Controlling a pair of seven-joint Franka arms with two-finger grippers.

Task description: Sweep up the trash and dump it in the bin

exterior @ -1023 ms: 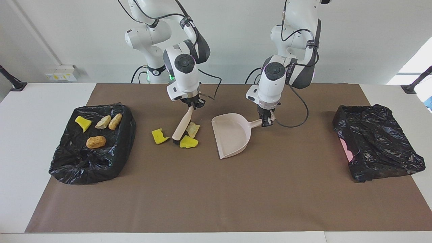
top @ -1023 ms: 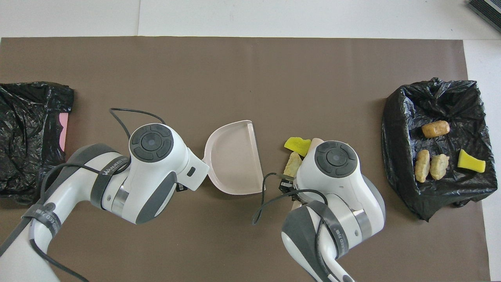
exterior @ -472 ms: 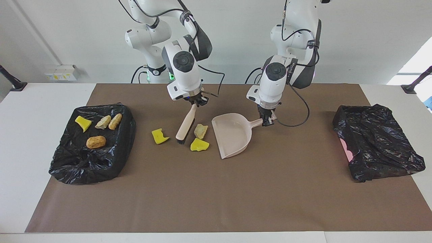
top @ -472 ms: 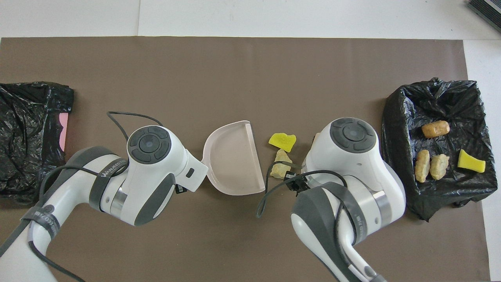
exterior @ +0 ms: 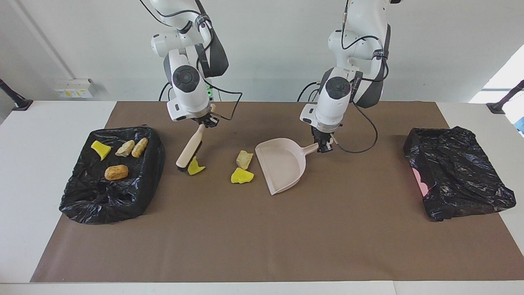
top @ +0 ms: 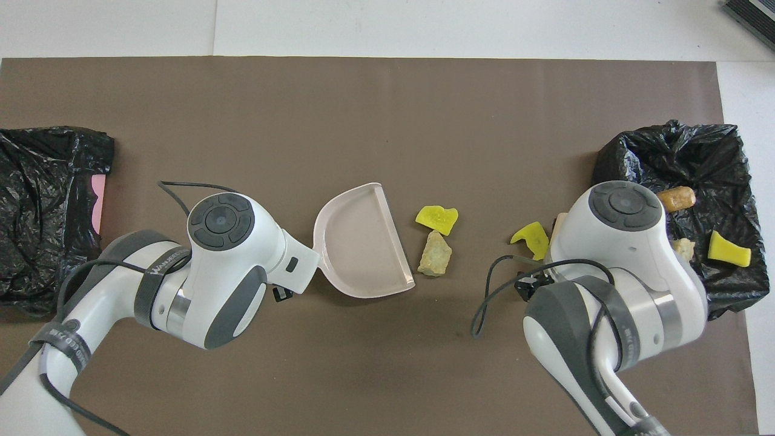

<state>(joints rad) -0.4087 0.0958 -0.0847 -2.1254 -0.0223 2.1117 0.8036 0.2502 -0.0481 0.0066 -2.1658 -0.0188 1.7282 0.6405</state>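
Right gripper [exterior: 203,121]: fingers closed on the brush [exterior: 189,148] handle; bristles down on the table [exterior: 262,229], touching one yellow scrap [exterior: 195,166] on the side toward the bin [exterior: 112,176].
Left gripper [exterior: 323,146]: fingers closed on the dustpan [exterior: 282,164] handle; pan flat on the table, mouth turned toward the loose scraps.
Trash, loose: a tan lump [exterior: 244,159] just beside the pan's mouth; a yellow chunk [exterior: 241,176] slightly farther from the robots, also near the mouth; the scrap at the brush well apart from the pan.
Trash, binned: four pieces in the bin at the right arm's end, two of them tan lumps [exterior: 132,148], one yellow [exterior: 100,149], one brown [exterior: 116,172].
Second bag [exterior: 458,172]: left arm's end, no scraps seen in it.
Step judged: sweeping the last three scraps into the pan. Next move calls for a stroke toward the pan, carrying the far scrap to the other two, pan held steady.
Views: overhead hides the brush and part of the binned trash under the right arm; facing shows both. Overhead shows the pan's open edge [top: 396,236] squarely facing the tan lump.
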